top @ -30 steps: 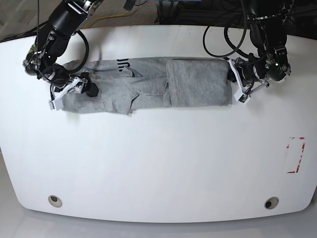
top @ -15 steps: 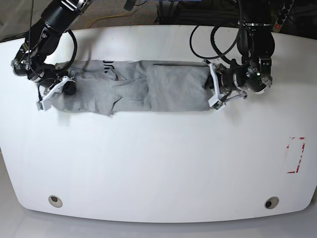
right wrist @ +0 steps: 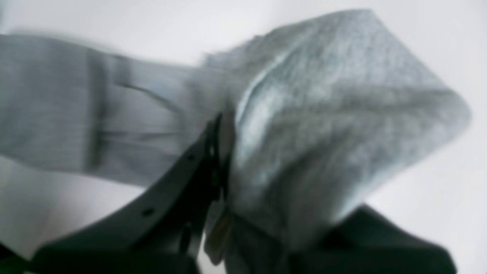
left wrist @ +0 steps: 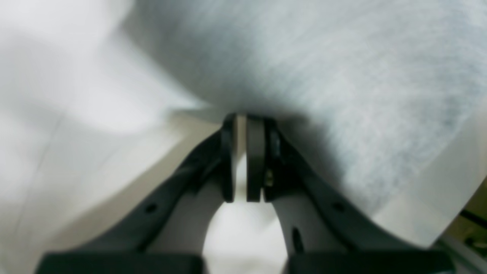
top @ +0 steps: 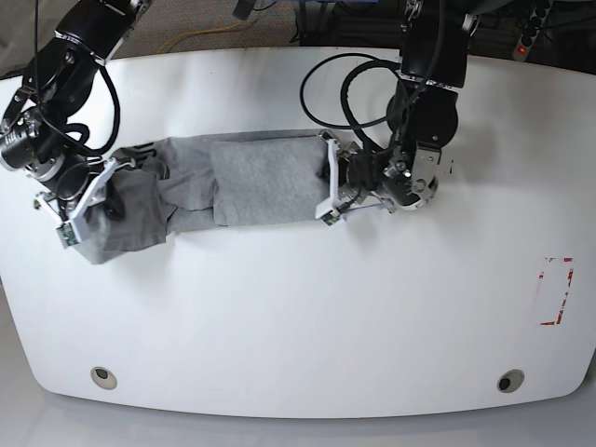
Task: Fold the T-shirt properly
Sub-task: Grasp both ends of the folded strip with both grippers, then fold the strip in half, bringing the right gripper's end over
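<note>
One T-shirt (top: 242, 182) lies bunched, two hands clenching it: left hand (top: 331, 182), right hand (top: 86, 203).

— Where does the large heather-grey cotton T-shirt (top: 223, 182) lie?
— Across the far half of the white table (top: 307, 317), between the 2 grippers.
— Which ends?
— Right gripper (top: 74, 216) at the base view's left end, left gripper (top: 328, 191) at its right, apparently pinching cloth.

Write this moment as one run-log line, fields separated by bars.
stage: folding | T-shirt: grey strip on white table | left hand: shut on T-shirt edge | right hand: shut on T-shirt end
</note>
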Robot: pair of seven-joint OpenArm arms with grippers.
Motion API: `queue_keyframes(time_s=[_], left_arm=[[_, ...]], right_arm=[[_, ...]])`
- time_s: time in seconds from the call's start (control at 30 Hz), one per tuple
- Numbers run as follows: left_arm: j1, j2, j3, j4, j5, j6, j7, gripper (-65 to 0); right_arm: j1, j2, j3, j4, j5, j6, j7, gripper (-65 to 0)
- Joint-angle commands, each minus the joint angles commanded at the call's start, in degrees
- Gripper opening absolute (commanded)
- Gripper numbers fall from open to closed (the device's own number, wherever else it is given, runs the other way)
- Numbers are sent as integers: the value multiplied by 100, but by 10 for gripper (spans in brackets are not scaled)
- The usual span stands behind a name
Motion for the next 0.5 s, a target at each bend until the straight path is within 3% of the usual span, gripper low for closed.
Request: queue_keyframes(time_s=[0.2, 0.37, 0.5], left_arm=[[18, 185, 132, -9, 185, 0, -44, -619], [35, 255, 105, -9, 185, 0, -44, -619], [105, 255, 105, 0, 185, 0, -53, -619]], right_arm=[[26, -589, -141, -141, 97, 0, -26, -610], [18, -1037, -703, -149, 70, 0, -18, -610], [26, -1363, -1116, -149, -571, 0, 9, -609]])
